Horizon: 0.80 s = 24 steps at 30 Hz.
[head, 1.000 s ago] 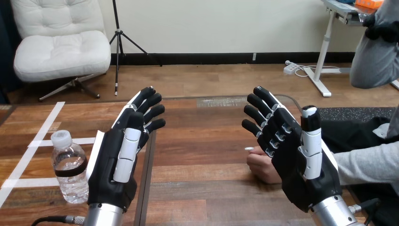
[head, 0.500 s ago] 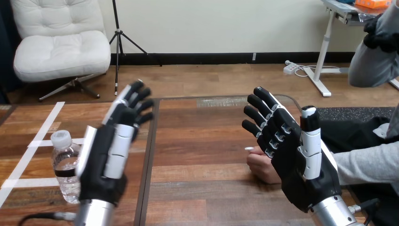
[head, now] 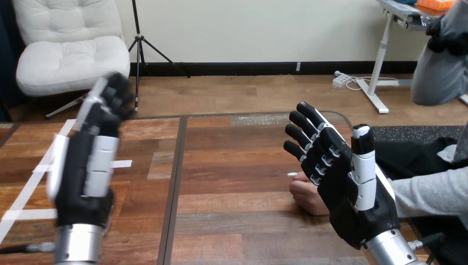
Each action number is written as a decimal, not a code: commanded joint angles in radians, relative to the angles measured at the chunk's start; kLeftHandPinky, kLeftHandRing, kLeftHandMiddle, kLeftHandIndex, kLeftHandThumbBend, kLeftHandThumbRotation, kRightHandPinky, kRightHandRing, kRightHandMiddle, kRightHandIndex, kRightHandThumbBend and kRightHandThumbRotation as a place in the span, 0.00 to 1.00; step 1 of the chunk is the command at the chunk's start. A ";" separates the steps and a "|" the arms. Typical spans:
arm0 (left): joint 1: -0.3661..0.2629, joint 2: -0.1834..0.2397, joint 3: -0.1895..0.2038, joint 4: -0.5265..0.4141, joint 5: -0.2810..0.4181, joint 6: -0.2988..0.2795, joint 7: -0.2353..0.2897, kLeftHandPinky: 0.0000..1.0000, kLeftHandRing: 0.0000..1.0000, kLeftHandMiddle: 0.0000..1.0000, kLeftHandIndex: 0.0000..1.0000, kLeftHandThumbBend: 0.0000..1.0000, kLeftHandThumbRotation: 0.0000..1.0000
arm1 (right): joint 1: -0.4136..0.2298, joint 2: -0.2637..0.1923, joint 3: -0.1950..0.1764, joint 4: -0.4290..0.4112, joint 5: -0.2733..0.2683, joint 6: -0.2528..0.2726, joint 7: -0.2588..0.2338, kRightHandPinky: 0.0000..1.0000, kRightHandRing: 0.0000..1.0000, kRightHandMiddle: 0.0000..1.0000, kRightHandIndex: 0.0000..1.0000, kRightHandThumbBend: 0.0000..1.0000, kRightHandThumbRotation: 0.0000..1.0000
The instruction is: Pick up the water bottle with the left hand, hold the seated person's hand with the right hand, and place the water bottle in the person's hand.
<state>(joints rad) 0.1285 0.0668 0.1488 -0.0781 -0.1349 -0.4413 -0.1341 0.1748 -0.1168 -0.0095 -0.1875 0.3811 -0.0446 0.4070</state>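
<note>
My left hand (head: 88, 165) is raised at the table's left with its fingers straight and open, and it stands in front of the spot where the water bottle stood, so the bottle is hidden behind it. My right hand (head: 347, 182) is raised at the right, open, fingers straight and spread. The person's hand (head: 306, 193) rests on the table just left of and behind my right palm, partly covered by it. I cannot tell whether the two touch. The person's grey sleeve (head: 430, 193) comes in from the right edge.
White tape lines (head: 27, 193) mark the wooden table's left part. A dark seam (head: 175, 187) runs front to back between two table panels. The table's far edge (head: 243, 115) lies beyond both hands.
My left hand has swung to the left and now covers the water bottle, which stood in plain sight beside it before. My right hand and the person's hand have stayed put.
</note>
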 commanded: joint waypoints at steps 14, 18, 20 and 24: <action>-0.105 0.016 0.073 -0.017 -0.079 -0.105 0.013 0.94 0.96 0.97 0.94 1.00 0.94 | -0.073 0.011 0.002 -0.023 -0.001 -0.013 0.001 0.97 0.97 0.96 0.95 0.76 1.00; -0.111 0.020 0.081 -0.013 -0.108 -0.102 0.003 0.95 0.98 0.98 0.95 1.00 0.94 | -0.076 0.013 0.002 -0.020 -0.001 -0.012 -0.001 0.97 0.97 0.96 0.95 0.76 1.00; -0.115 0.024 0.086 -0.009 -0.117 -0.098 0.001 0.96 0.99 0.99 0.96 1.00 0.94 | -0.079 0.013 0.003 -0.018 -0.003 -0.012 -0.003 0.97 0.97 0.96 0.95 0.76 1.00; -0.119 0.026 0.092 0.000 -0.132 -0.096 -0.006 0.98 1.00 1.00 0.98 1.00 0.93 | -0.082 0.013 0.002 -0.015 -0.005 -0.012 -0.004 0.97 0.96 0.96 0.95 0.76 1.00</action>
<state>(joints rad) 0.0674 0.0713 0.2326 -0.0782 -0.2468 -0.5307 -0.1258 0.1741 -0.1149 -0.0082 -0.1874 0.3761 -0.0447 0.4068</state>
